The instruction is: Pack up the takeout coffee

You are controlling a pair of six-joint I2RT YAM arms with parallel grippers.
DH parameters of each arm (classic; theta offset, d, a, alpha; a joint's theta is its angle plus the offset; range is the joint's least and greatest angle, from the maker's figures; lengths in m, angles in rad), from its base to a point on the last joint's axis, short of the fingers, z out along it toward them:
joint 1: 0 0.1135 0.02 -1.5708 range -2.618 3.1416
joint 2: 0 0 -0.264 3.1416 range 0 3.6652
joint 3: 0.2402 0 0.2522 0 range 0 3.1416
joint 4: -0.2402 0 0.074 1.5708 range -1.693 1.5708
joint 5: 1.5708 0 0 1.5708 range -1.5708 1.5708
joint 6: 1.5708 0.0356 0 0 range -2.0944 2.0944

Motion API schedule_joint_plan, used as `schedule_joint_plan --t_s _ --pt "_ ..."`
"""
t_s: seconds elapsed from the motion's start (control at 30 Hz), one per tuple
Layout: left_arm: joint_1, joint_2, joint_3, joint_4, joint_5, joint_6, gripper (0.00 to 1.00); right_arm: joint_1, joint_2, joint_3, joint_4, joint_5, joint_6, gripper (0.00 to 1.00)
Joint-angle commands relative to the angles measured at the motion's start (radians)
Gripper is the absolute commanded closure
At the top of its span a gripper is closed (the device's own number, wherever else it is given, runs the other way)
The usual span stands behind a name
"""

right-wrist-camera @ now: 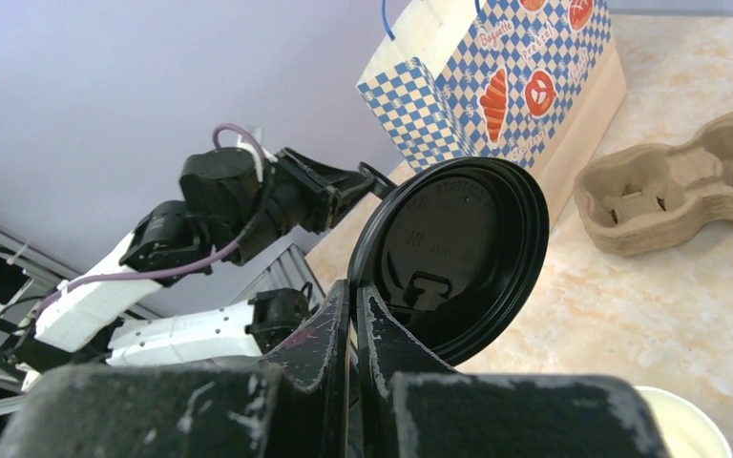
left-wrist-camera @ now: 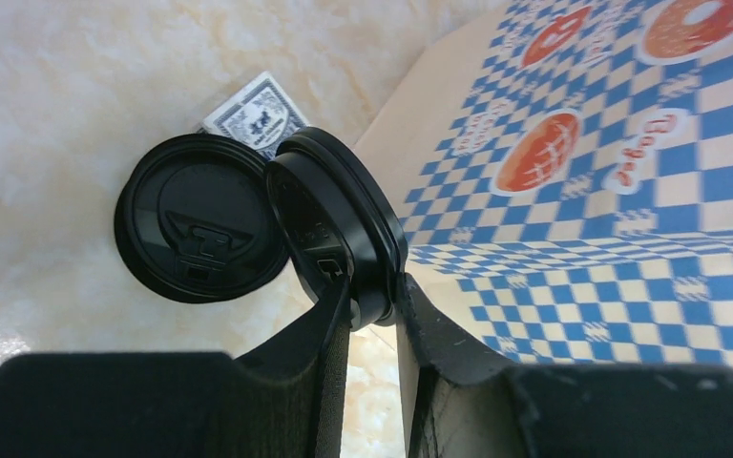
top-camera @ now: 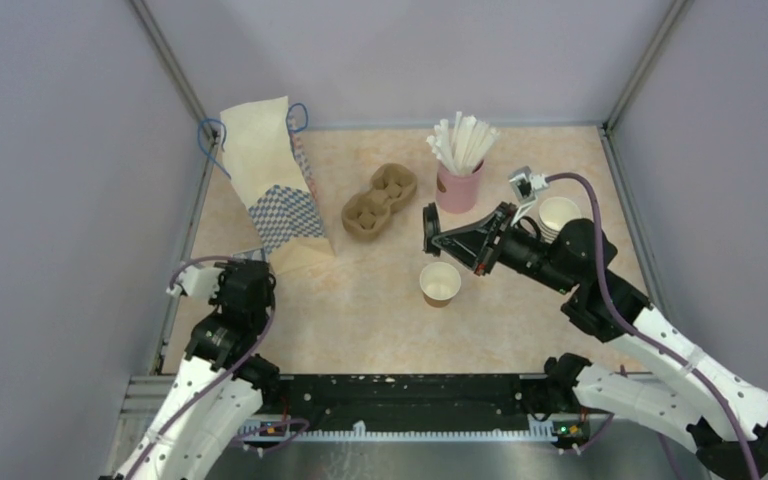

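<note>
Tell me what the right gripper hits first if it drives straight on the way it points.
Probably the paper bag, low near its corner, beside the left gripper. The right gripper, pinching a black lid, points across the table; the cup carrier sits off-line. Depth is unclear.

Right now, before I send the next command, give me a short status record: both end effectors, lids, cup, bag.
left end effector: upright lid stands on edge between its fingers; grip unclear
right end effector: shut on raised lid, held off the table
flat lid: lying on table beside bag
open cup: upright, lidless, mid-table, near right end effector
carrier: between bag and straw cup
</note>
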Motion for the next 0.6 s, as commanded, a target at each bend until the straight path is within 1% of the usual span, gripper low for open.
schedule_joint_plan --t_s 0.0,0.1,0.23,0.27,0.33,0.47,0.57 --pt "0.043 0.065 -0.042 0.086 -0.035 0.015 0.71 -0.009 -0.039 0.014 -0.010 0.021 -0.034 1.00" --pt "0.119 0.099 -0.077 0.139 0.044 0.048 0.72 -0.010 -0.053 0.015 -0.025 0.032 -0.043 1.00" --pt "0.288 0.126 -0.126 0.152 0.206 0.025 0.73 -0.009 -0.066 0.011 -0.036 0.047 -0.055 1.00" --pt "0.316 0.123 -0.136 0.151 0.236 0.024 0.70 -0.010 -0.067 0.011 -0.039 0.049 -0.058 1.00" --pt "0.340 0.107 -0.142 0.134 0.257 0.018 0.62 -0.009 -0.068 0.011 -0.042 0.056 -0.063 1.00" --pt "0.343 0.044 -0.128 0.091 0.238 0.013 0.48 -0.010 -0.062 0.007 -0.033 0.064 -0.066 1.00" --pt "0.343 0.008 -0.113 0.075 0.259 0.017 0.42 -0.009 -0.043 0.001 -0.014 0.059 -0.063 1.00"
